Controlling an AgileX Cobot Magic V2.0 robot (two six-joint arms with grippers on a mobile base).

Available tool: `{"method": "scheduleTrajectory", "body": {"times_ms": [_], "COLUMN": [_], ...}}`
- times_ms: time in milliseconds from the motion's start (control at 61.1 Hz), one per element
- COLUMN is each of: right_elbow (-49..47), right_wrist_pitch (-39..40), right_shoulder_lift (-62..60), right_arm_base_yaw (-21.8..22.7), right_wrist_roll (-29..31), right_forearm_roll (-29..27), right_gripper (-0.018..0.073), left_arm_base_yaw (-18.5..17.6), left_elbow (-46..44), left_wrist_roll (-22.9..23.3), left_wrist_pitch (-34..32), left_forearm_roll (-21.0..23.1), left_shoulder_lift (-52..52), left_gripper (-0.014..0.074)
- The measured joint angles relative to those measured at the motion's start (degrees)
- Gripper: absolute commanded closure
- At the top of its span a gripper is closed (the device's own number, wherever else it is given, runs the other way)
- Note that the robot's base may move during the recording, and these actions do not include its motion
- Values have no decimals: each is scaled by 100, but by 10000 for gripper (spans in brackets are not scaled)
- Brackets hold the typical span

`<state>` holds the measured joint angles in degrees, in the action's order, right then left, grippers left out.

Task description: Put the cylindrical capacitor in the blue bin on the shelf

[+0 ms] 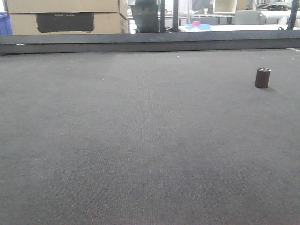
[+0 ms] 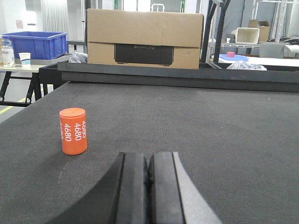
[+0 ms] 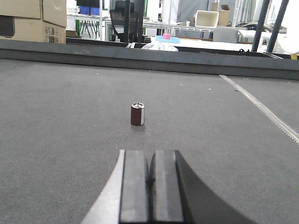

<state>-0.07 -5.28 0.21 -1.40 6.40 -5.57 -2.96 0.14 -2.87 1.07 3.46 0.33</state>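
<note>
A: Left side first, quick.
B: Orange cylinder (image 2: 73, 130) with white numbers, upright on the dark mat (image 2: 224, 130), to the left of the left gripper (image 2: 148, 161) and apart from it. Not the target. Cardboard box (image 2: 145, 39) at the far edge, blue crate (image 2: 35, 45) far left on a side table.
A: Target?
B: Cylindrical capacitor (image 3: 137, 114), upright and alone on the mat, ahead of the right gripper (image 3: 150, 161), slightly left of its centreline, well apart. In the front view it sits far right (image 1: 263, 78).
A: Step?
B: Reach and grasp, I'd judge, not yet begun. The right arm looks like the one for it. Open the jaws first, come in low and level, straddle the body below the silvery rim, close gently. It's stubby, so a one-sided nudge could tip or roll it.
A: Claws?
B: Both fully closed, pads pressed together, holding nothing, touching no object. I can't pick out the shelf here.
</note>
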Motion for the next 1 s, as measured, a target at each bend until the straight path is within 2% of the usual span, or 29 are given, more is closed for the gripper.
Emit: {"method": "scheduleTrajectory", "body": {"times_ms": [671,851,998], "right_elbow": [0,0,3], "right_wrist_pitch": [11,211,528], "right_shoulder_lift": [0,0,0], "right_arm_base_yaw": [0,0,0], "right_wrist_roll": [0,0,0], "right_forearm_roll": [0,0,-71], "right_gripper": [713,713,713], "left_arm_base_yaw": [0,0,0], "left_elbow": [0,0,0], "left_wrist_roll": [0,0,0], "left_wrist_pitch": [-24,-446,-876], "left_forearm_roll": [0,22,341], "left_shoulder_lift": [0,-1,-11], "left_gripper": [707,707,707]}}
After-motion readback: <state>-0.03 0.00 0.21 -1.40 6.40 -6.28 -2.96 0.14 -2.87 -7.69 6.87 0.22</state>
